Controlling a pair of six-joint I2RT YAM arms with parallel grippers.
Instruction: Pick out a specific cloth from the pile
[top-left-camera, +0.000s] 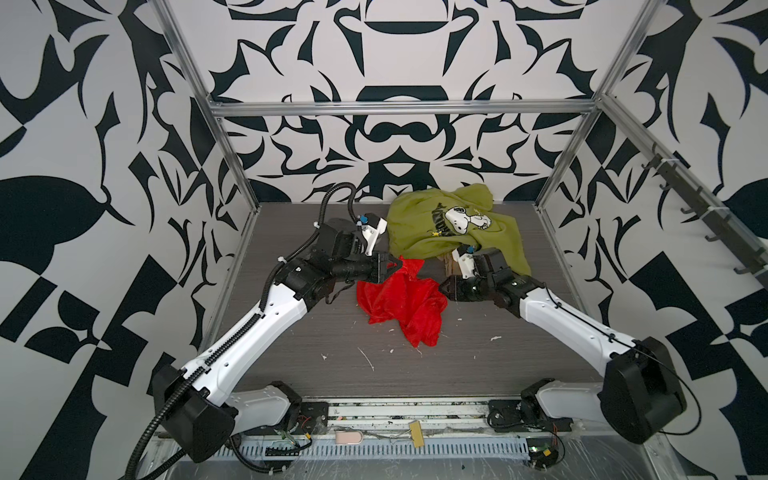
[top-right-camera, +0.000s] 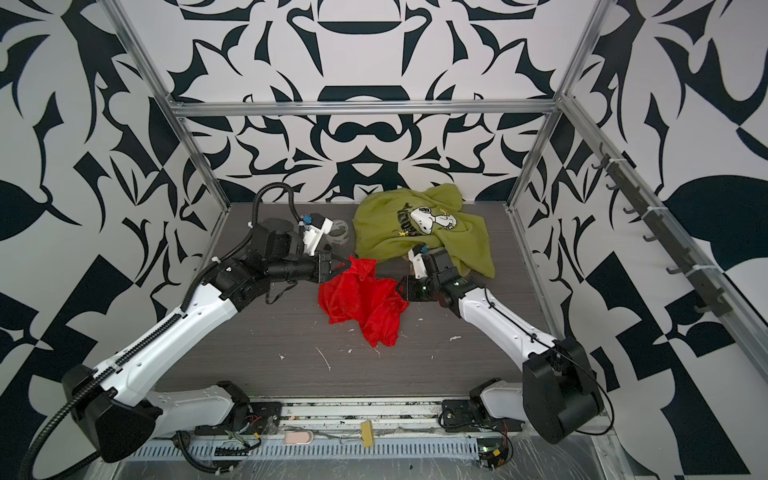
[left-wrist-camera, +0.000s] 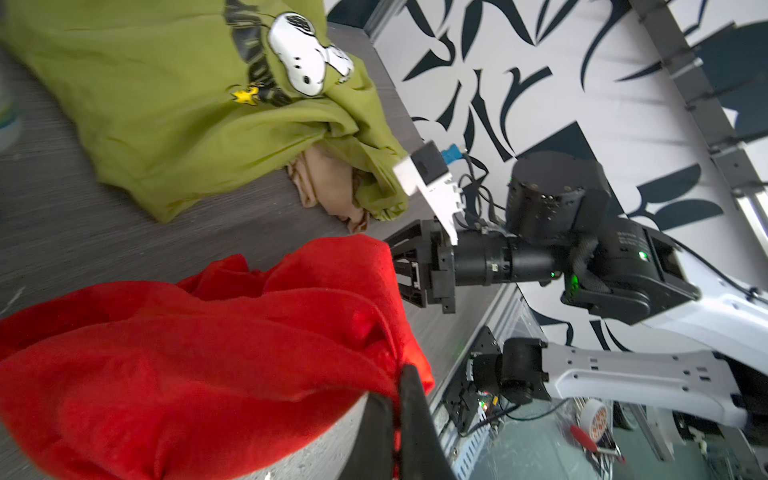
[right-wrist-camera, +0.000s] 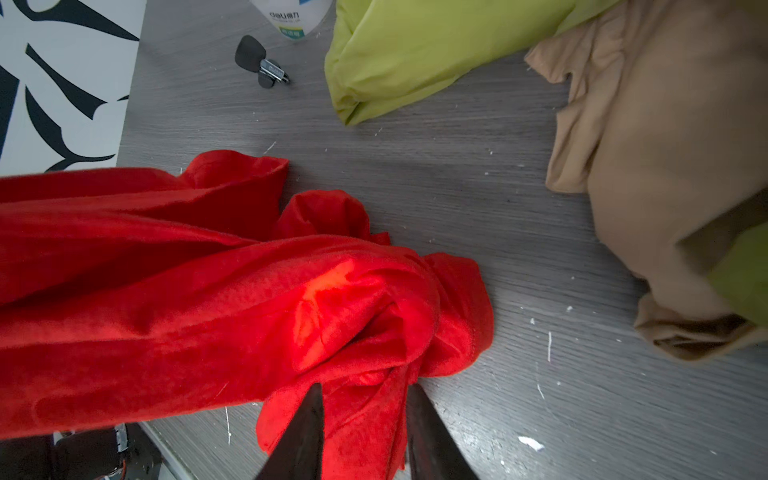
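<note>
The cloth (top-left-camera: 401, 303) lies just beside the pile (top-left-camera: 440, 224), the left gripper (top-left-camera: 395, 266) pinching its pile-side corner and the right gripper (right-wrist-camera: 365, 388) spread astride a fold; extraction seems under way, next requiring a lift clear of the pile.

The only legible print is the brand "deli", followed by two Chinese characters, on a white container (right-wrist-camera: 291, 16) in the right wrist view, where it appears upright. The dark lettering beside the cartoon dog on the olive-green shirt (left-wrist-camera: 166, 104) is creased and unreadable.
</note>
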